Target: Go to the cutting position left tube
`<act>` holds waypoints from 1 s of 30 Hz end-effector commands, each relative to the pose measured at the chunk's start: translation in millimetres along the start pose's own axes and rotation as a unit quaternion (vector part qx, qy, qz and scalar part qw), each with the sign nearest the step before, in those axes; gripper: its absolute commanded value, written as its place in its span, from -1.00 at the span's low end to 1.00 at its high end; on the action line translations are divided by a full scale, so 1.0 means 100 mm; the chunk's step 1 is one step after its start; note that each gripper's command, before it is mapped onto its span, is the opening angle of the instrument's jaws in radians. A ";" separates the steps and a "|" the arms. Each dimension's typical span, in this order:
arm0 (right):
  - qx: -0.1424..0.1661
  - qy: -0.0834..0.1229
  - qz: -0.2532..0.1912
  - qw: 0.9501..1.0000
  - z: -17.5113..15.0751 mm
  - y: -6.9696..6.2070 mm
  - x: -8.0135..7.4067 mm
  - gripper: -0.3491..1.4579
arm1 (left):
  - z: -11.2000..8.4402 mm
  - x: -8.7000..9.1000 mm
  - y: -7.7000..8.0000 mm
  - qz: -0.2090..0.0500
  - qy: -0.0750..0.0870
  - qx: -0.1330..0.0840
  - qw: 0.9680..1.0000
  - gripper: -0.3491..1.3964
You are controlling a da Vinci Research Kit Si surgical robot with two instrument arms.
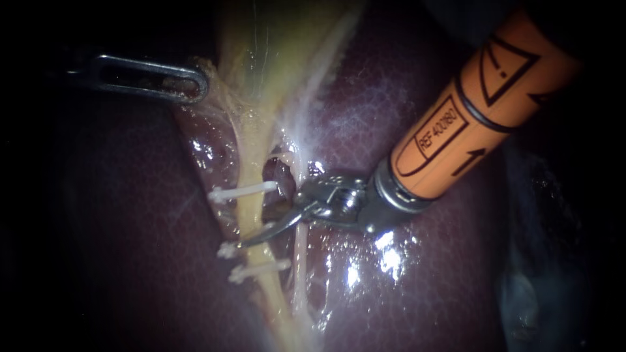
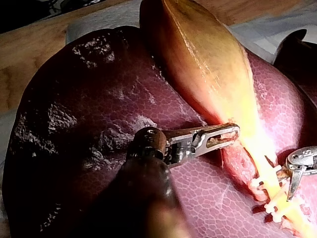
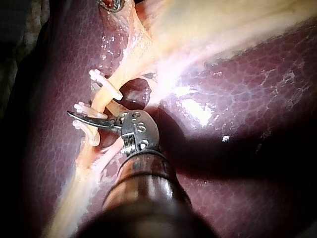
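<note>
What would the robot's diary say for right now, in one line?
left instrument: holds gallbladder | right instrument: tip across left tube, between clips | tube: uncut

- The right instrument (image 1: 251, 240) has a thick orange shaft (image 1: 482, 104) printed with black outlines: a triangle, an arrow and a boxed label.
- A black ring circles it, and a bright steel collar (image 1: 398, 195) caps its end.
- Past the collar sits a compact steel wrist (image 1: 336, 199) with round pins, tapering to a slim, curved tip.
- The left instrument (image 1: 195, 83) is grey metal, and its jaws are long, narrow and slotted, with rounded ends.
- Its dark shaft (image 2: 148, 198) ends in a brownish rounded knuckle (image 2: 151, 140).
</note>
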 end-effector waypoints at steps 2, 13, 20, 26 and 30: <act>0.001 0.005 0.000 1.000 0.005 0.003 0.003 0.76 | 0.000 0.000 0.000 0.000 0.000 0.000 1.000 -1.00; 0.000 0.009 0.008 1.000 0.017 0.009 0.006 0.76 | 0.001 0.000 0.000 0.000 0.001 -0.001 1.000 -1.00; 0.000 -0.002 0.041 0.999 0.015 0.007 0.005 0.76 | 0.001 0.000 0.000 0.000 0.003 -0.001 1.000 -1.00; -0.016 -0.032 0.044 0.998 0.009 0.007 0.004 0.74 | 0.000 0.000 0.000 0.000 0.004 -0.002 1.000 -1.00; -0.016 -0.032 0.043 0.998 0.009 0.009 0.004 0.74 | 0.000 0.000 0.000 0.000 0.007 -0.003 1.000 -1.00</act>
